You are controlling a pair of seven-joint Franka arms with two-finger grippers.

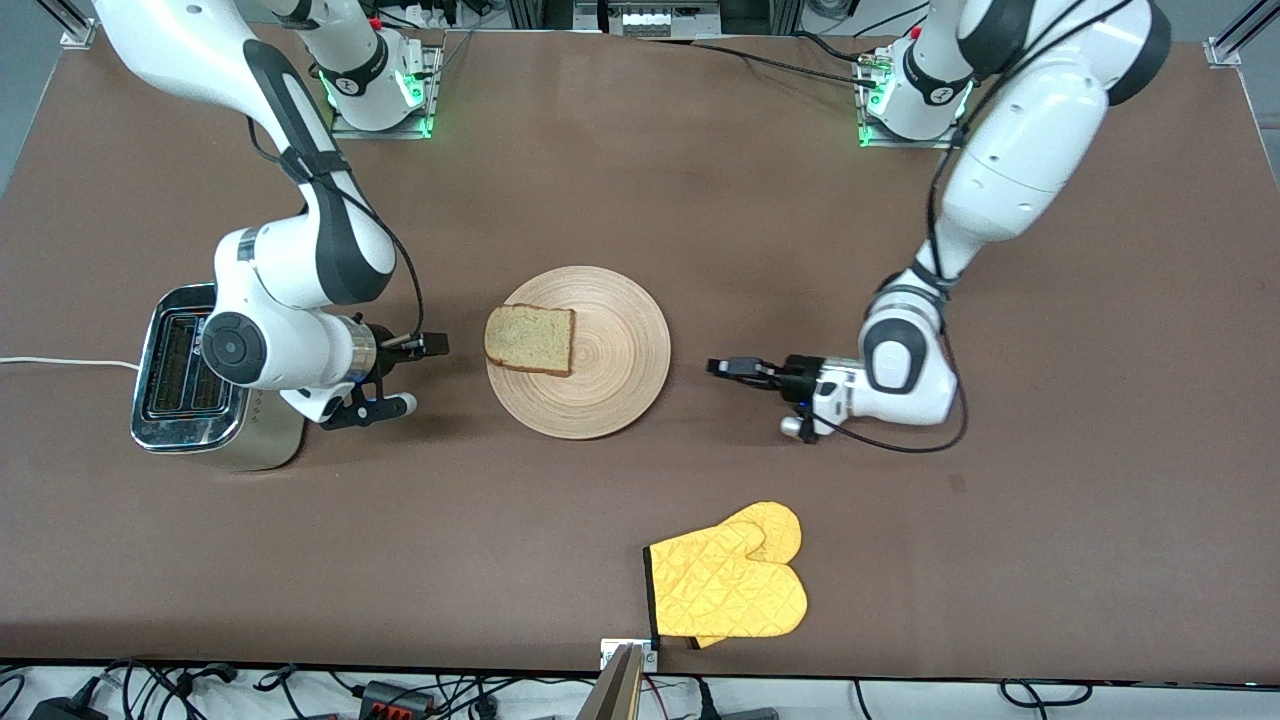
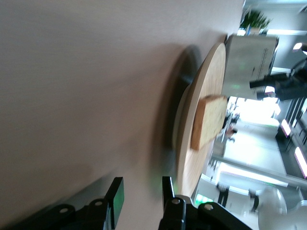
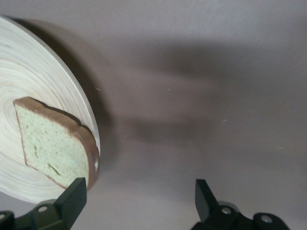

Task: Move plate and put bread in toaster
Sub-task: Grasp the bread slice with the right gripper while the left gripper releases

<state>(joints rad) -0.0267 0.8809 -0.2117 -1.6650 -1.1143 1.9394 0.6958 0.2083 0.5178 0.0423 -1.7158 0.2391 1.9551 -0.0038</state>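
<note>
From my remote station, I see the wooden plate lying mid-table between my two grippers, with the bread slice flat on the part of it toward the right arm's end. The right gripper hangs low between the toaster and the plate, close to the plate's rim; its fingers are spread wide and hold nothing, and in the right wrist view the bread's crust edge sits just ahead of one fingertip, apart from it. The left gripper hovers low near the plate's rim toward the left arm's end, its fingers parted by a modest gap and empty; the plate's edge lies ahead of them, untouched. The toaster stands at the right arm's end of the table, its white cord trailing off the edge. A yellow oven mitt lies nearer the front camera than the plate.
</note>
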